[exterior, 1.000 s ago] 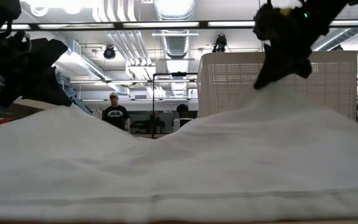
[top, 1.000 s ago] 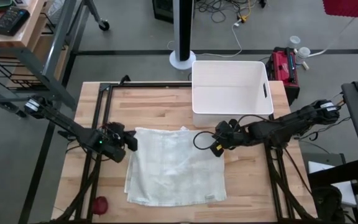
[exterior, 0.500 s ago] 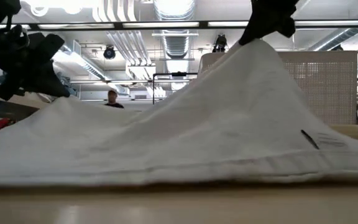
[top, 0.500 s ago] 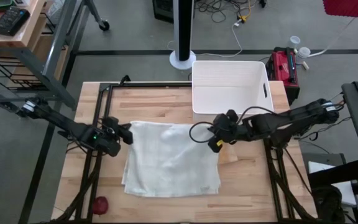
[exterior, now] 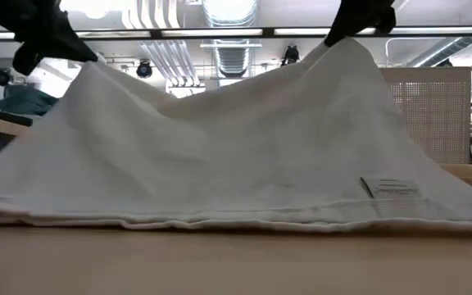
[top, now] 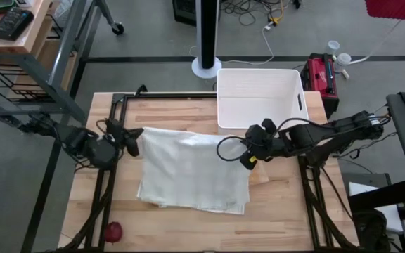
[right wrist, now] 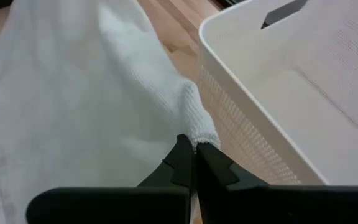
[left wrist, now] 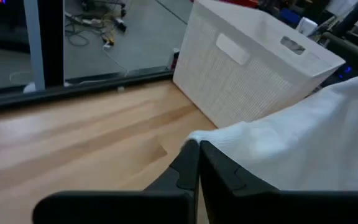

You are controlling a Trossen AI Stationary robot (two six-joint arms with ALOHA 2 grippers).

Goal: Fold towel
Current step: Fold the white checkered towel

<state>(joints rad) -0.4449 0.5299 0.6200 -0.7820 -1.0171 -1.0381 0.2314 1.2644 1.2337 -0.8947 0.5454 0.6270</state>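
Both my claws have carried the towel's far corners higher and back toward the bin since a second ago, so the cloth that was already raised in low peaks now hangs steeper from them, like a tent. My left gripper (left wrist: pixel 197 152) is pinched fully closed on one far corner of the white towel (top: pixel 192 172); from above, that gripper (top: pixel 131 138) sits at the cloth's left far corner, lifted off the wood. My right gripper (right wrist: pixel 194 158) is likewise clamped tight on the other far corner, and from above it (top: pixel 250 149) shows at the cloth's right far edge, just in front of the white bin (top: pixel 261 97).

At table height the towel (exterior: pixel 236 139) peaks at both held corners and sags between them, while its near hem rests on the wooden table (top: pixel 181 112) with a small label (exterior: pixel 390 188) showing close to that edge on the right. Near the table's front left corner lies a small red object (top: pixel 113 230), well apart from the cloth.
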